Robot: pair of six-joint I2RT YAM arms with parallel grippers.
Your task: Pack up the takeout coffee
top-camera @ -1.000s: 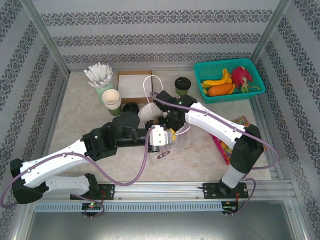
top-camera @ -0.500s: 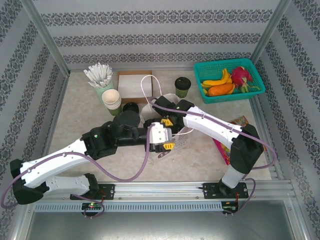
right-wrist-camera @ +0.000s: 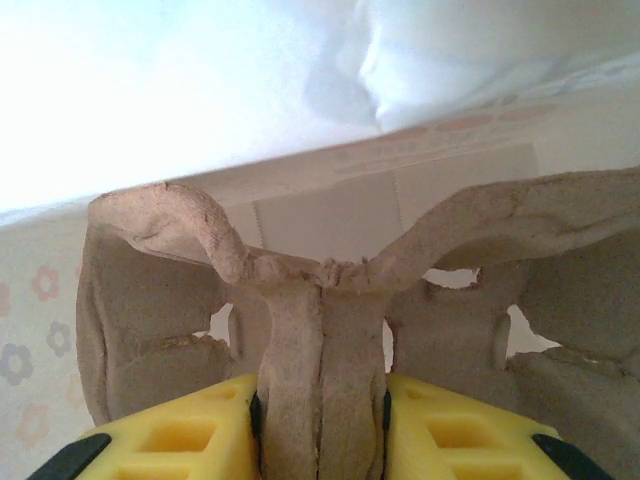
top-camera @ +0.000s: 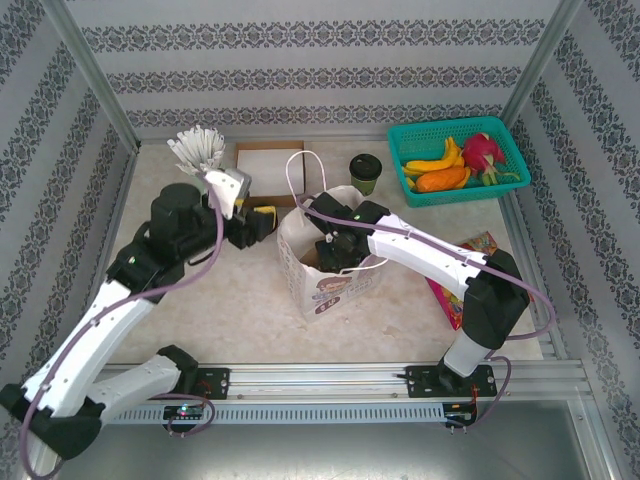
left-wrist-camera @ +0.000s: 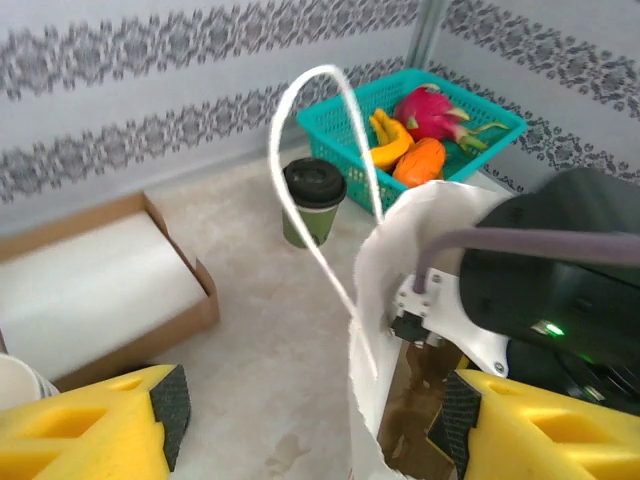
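Observation:
The takeout coffee [top-camera: 365,172], an olive-green cup with a black lid, stands on the table behind the white paper bag [top-camera: 322,283]; it also appears as the cup [left-wrist-camera: 313,200] in the left wrist view. My right gripper [top-camera: 335,250] reaches down into the bag's open mouth. There the right gripper [right-wrist-camera: 320,425] is shut on the middle rib of a brown pulp cup carrier [right-wrist-camera: 320,290]. My left gripper [top-camera: 260,222] hovers left of the bag, apart from it. Seen from its wrist, the left gripper [left-wrist-camera: 310,410] is open, with the bag's rim [left-wrist-camera: 400,250] between the yellow fingers.
A teal basket [top-camera: 503,140] of fruit sits at the back right. A shallow cardboard box [top-camera: 268,160] and a pale green cup of white sticks [top-camera: 198,150] stand at the back left. Colourful snack packets [top-camera: 478,245] lie to the right of the bag.
My left gripper opened, let go of the bag and swung back to the left. The bag now stands upright, with the right gripper still inside it.

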